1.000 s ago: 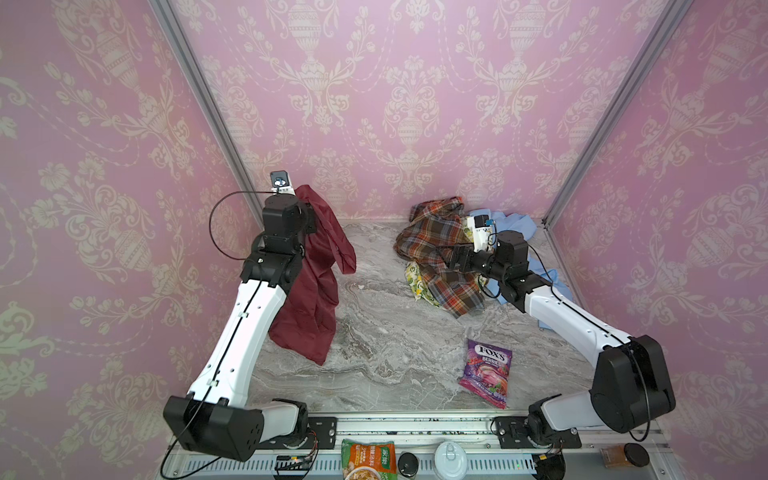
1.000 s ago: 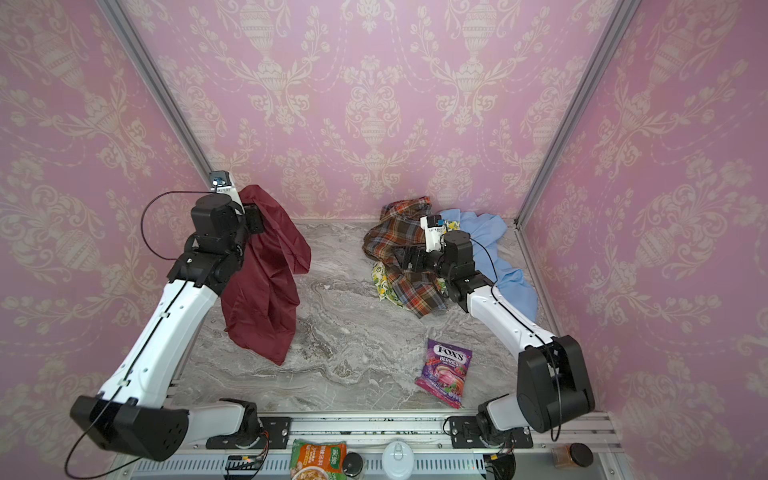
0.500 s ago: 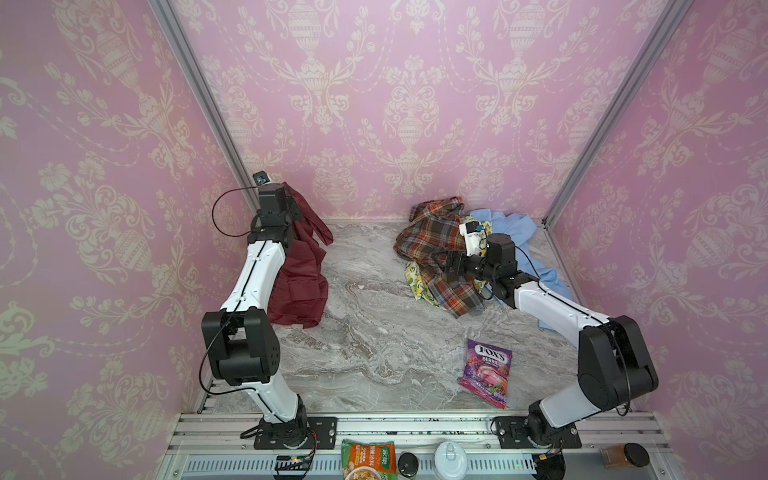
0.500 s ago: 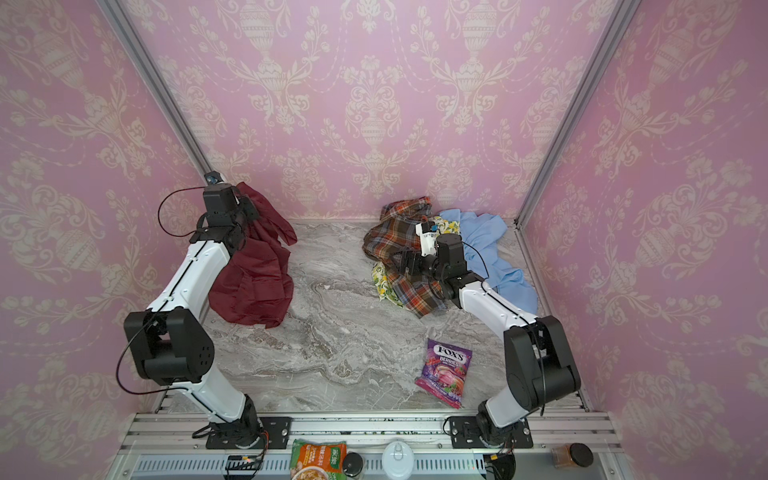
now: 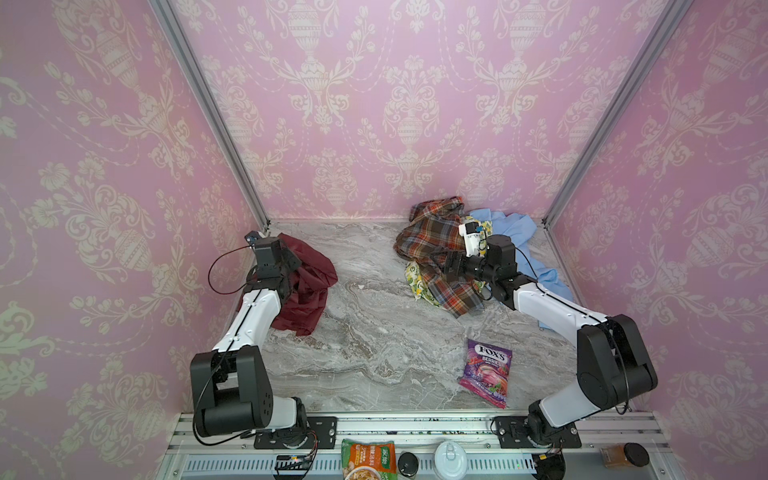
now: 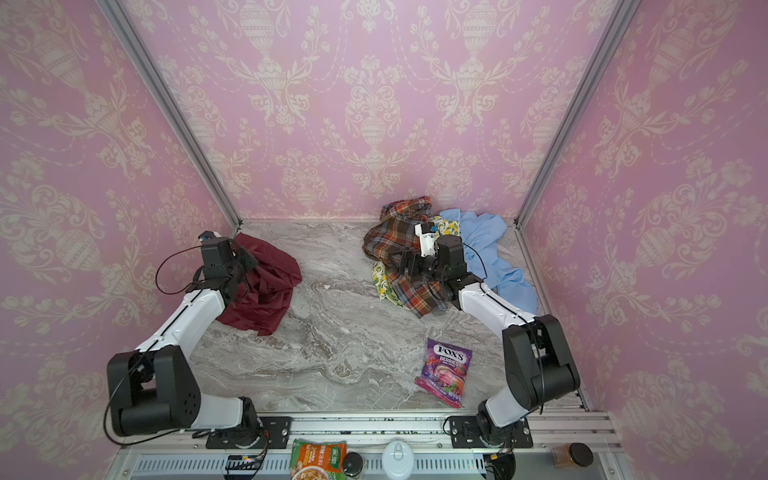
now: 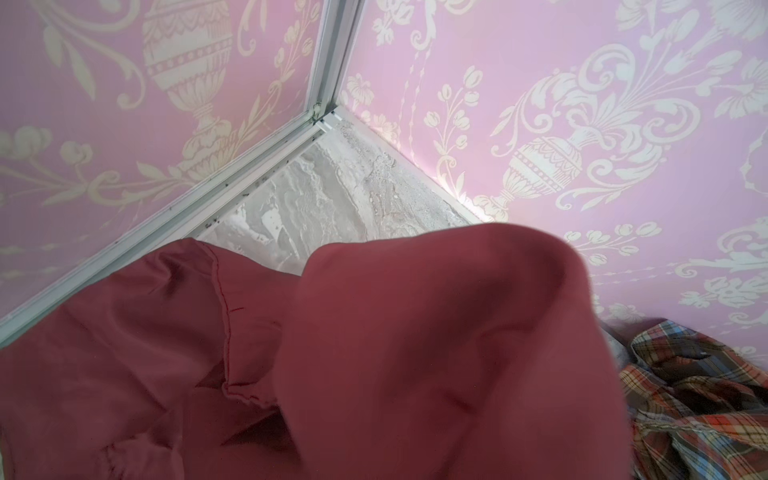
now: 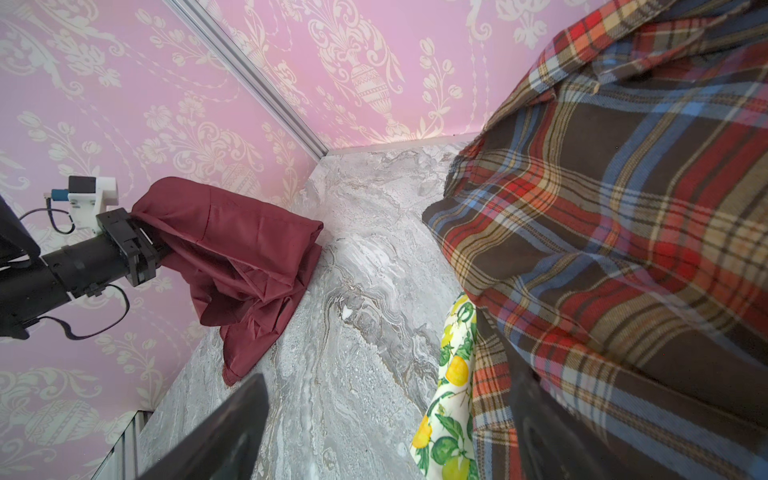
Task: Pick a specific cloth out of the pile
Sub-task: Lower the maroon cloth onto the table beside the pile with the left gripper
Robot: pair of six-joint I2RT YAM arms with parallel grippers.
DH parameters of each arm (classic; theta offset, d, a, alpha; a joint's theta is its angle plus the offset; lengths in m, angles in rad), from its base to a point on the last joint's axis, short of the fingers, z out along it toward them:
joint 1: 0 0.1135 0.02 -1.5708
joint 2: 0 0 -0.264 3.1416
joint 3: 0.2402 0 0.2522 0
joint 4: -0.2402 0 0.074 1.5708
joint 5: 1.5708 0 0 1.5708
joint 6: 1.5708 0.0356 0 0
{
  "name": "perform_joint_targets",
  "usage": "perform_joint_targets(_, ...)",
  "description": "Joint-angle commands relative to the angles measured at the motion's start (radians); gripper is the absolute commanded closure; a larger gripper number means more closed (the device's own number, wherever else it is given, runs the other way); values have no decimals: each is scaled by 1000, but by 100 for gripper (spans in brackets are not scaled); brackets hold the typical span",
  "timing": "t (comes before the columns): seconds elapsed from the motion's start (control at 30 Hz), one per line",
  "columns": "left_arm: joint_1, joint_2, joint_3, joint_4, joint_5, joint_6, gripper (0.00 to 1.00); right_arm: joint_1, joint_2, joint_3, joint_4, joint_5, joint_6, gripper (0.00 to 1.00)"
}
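Cloth of plain maroon, thin and slightly shiny point(image 5: 309, 286), hangs bunched from my left pincer point(image 8: 160, 249), which is clamped shut on its upper fold at the left of both top views, near the back-left corner. From my jaws the cloth's long axis runs down toward the bottom of the frame, and its lower end rests on the grey marbled tabletop point(image 5: 374, 332). The fabric sits right at and below the pincer, draping over it and filling most of my left wrist view. The pile point(image 6: 399, 237) lies well apart at the right, 3 fabrics: an orange-brown plaid shirt point(image 5: 428, 241), a yellow lemon-print cloth point(image 5: 417, 284) and a light blue shirt point(image 5: 515, 232). My right pincer point(image 8: 382, 428) stands wide open, holding nothing, just beside the plaid shirt. I judge the cloth clear of the pile, so setting it down falls to my left arm alone.
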State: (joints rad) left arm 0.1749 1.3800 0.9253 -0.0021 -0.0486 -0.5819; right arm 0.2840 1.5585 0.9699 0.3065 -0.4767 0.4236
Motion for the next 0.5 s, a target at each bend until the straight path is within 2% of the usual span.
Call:
perform_joint_targets(0.0, 34, -52, -81, 27, 57, -92, 100, 9, -38, -25, 29, -13, 24, 9)
perform_joint_targets(0.27, 107, -47, -240, 13, 111, -204, 100, 13, -67, -51, 21, -5, 36, 9)
perform_joint_targets(0.47, 115, 44, -263, -78, 63, -166, 100, 18, -85, -56, 7, 1, 40, 9)
